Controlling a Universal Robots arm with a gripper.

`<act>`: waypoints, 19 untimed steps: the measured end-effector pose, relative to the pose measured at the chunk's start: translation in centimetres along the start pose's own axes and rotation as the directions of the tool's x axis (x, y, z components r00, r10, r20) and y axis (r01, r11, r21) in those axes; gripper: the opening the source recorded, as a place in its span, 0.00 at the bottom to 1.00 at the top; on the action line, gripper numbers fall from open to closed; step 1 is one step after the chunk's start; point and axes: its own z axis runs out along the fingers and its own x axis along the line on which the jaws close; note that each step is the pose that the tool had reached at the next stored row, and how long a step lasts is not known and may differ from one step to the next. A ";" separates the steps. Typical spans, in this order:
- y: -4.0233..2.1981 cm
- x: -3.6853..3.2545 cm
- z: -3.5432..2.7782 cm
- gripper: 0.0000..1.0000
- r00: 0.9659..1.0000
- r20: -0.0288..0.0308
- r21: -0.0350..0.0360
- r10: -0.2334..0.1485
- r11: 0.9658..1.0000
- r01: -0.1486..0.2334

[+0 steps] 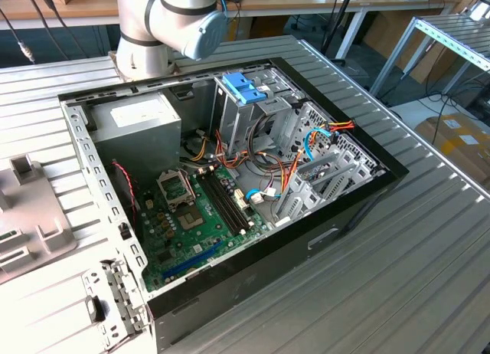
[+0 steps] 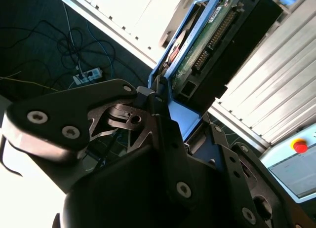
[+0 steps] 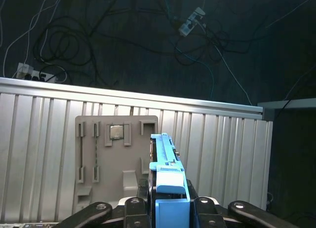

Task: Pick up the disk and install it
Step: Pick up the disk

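Note:
My gripper is shut on the disk, which I see edge-on in the first wrist view with light-blue rails and an end tab standing up between the dark fingers. The second wrist view gives the disk from its flat side: a green circuit board inside a blue frame, clamped at the gripper. The disk is held in the air above the ribbed metal table, over a grey fixture plate.
The open computer case lies on the table with motherboard, cables and a tall drive cage topped by a blue bracket. The arm's base stands behind it. A red stop button sits beside the table. Loose cables cross the floor.

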 end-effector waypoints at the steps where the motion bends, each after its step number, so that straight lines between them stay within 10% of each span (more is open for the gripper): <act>1: -0.05 0.01 0.00 0.37 1.000 0.000 0.000 0.000 1.000 0.000; 19: -1.10 0.13 -0.05 0.37 1.000 0.000 0.000 0.000 1.000 0.000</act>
